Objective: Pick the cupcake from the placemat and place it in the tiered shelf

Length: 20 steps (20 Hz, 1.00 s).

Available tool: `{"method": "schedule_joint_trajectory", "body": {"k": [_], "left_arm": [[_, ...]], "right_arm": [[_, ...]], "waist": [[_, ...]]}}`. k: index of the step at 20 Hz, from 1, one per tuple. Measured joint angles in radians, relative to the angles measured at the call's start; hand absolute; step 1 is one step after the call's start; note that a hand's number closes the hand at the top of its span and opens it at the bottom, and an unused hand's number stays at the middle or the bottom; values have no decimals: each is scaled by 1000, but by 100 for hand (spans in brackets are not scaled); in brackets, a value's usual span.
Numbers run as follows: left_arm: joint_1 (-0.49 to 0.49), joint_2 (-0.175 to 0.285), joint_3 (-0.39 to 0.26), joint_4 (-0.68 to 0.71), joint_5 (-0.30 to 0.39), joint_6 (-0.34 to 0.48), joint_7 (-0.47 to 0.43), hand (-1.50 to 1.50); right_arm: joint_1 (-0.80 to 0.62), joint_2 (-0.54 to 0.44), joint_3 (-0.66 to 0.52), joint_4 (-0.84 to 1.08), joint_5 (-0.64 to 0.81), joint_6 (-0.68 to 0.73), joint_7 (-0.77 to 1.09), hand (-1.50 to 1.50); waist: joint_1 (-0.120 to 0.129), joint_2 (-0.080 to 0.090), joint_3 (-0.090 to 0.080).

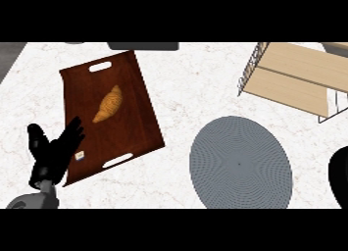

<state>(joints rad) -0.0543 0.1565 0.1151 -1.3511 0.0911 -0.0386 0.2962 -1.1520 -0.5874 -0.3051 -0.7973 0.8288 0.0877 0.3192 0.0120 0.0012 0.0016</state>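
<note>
The round grey placemat [240, 162] lies on the counter at the lower middle, and nothing stands on it. No cupcake shows anywhere in the head view. The tiered shelf [299, 78], light wood boards in a wire frame, stands at the upper right. My right hand [346, 176] appears only as a black shape at the right edge, just beside the placemat and below the shelf; whatever it may hold is hidden. My left hand [55, 149] is open with its fingers up at the lower left, overlapping the near corner of a tray.
A dark wooden tray [133, 98] with cut-out handles lies slanted at the left, with a croissant [109, 104] on it. A dark object [143, 46] sits at the counter's far edge. White marble counter [191, 88] stretches between tray and shelf.
</note>
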Motion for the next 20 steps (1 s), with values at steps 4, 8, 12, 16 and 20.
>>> {"method": "schedule_joint_trajectory", "body": {"k": [4,8,12,16,20], "left_arm": [[4,-10,-8,-5,-8,5,-7,0],[-11,-9,-6,0,-8,4,-1,0],[-14,-10,-3,8,-9,6,-2,0],[-13,-8,0,2,-8,5,1,0],[-3,-3,3,-9,-1,-2,13,0]], "right_arm": [[-14,-4,-15,21,-7,-22,16,-150],[-33,-8,-89,42,-57,-93,32,-150],[-44,2,-157,37,-129,-138,29,-150],[-80,20,-209,31,-196,-177,51,-150],[-98,8,-271,15,-264,-217,64,-150]], "waist": [[1,0,1],[2,1,1],[0,0,1],[1,0,0],[-1,-1,-1]]}}
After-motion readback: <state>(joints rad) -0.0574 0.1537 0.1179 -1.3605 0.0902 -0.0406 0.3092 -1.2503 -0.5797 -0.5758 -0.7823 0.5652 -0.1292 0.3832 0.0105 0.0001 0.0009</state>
